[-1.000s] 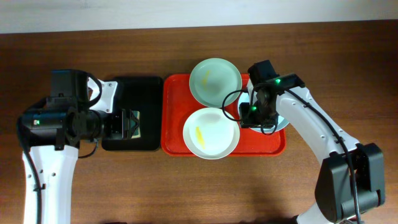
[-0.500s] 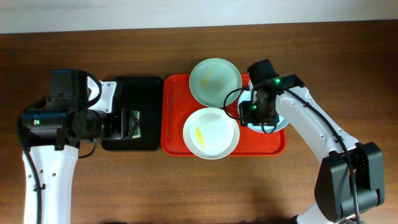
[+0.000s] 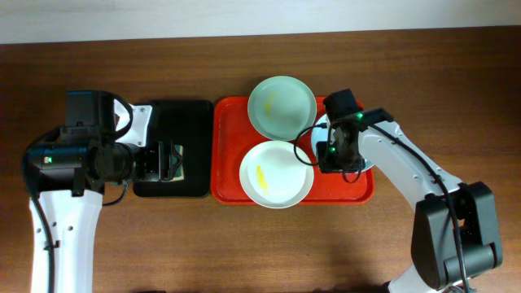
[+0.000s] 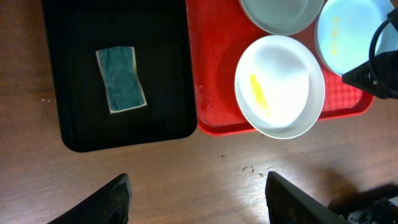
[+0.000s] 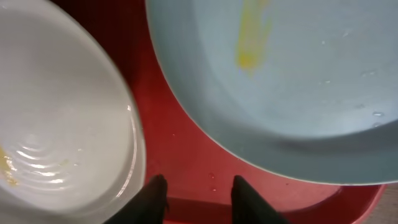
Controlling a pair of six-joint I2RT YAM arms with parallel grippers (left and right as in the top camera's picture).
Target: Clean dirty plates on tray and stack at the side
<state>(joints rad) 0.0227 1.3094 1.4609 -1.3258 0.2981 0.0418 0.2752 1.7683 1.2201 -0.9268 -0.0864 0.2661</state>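
Right wrist close-up: fingers low between two plates

Right gripper (image 5: pixel 198 199) hangs just above the large red plastic tray (image 5: pixel 186 155), jaws narrowly apart with nothing between them. Round white plate (image 5: pixel 62 112) lies to the left, pale blue plate (image 5: pixel 298 93) with its yellow smear (image 5: pixel 252 37) to the right, both on that tray. Left gripper (image 4: pixel 196 199) hangs high up, jaws spread wide, holding nothing. Below it lies the black tray (image 4: pixel 81 124) with a green sponge (image 4: pixel 121 79). Farthest off, the mint green plate (image 3: pixel 282 106) overhangs the red tray's back rim.

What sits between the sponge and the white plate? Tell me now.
Nothing loose lies between sponge and white plate: only bare black tray, the trays' neighbouring rims, then bare red tray, clearest in the left wrist view.
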